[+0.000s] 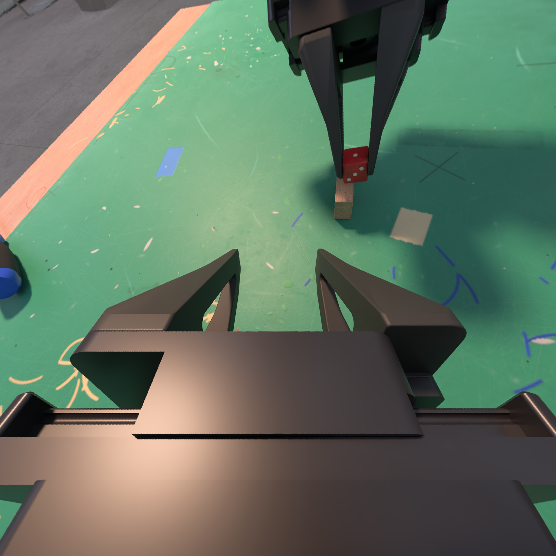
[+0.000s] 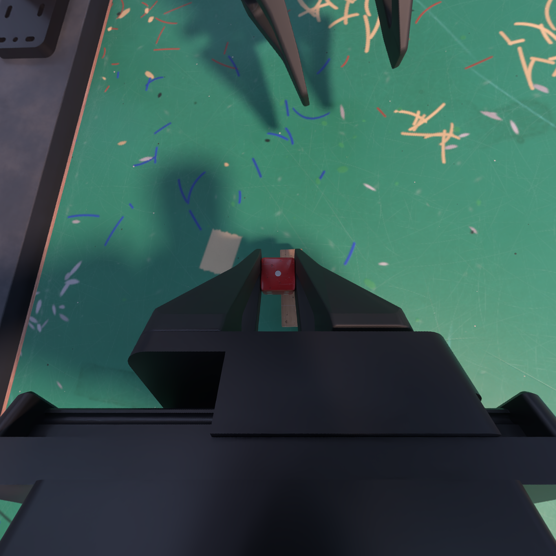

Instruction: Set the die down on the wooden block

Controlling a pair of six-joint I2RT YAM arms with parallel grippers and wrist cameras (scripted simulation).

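Die: the red die (image 1: 355,164) sits pinched between the two fingers of the right tool (image 1: 356,168), white pips showing on its visible faces.
Where it is: directly above the wooden block (image 1: 343,201), at the block's far end as the left wrist view frames it; whether the die's underside already touches the wood or hangs just clear cannot be told from either view.
Right tool: closed narrowly on the die, one finger flat against each opposite side, pointing down at the table (image 1: 228,168).
Left tool: the left tool (image 1: 277,264) stands part-open and holds nothing, well apart from the block and aimed across the green table toward it.
Block's long axis: in the right wrist view the wooden block (image 2: 288,313) runs lengthwise in the same direction as the fingers, a thin pale strip showing behind and in front of the die (image 2: 277,273).
Key relation: the die lies slightly off to one side of that strip, so it looks set toward one long edge and not centred on the narrow top.
Nearer arm: the right, already over the target; the left is a bystander.
Judged stage: late in the placement, with the release not yet made.
Risk: on so slim a top, an off-centre die could tip off when the fingers part.
Also in frame: a pale paper scrap (image 1: 411,226) just beside the block.
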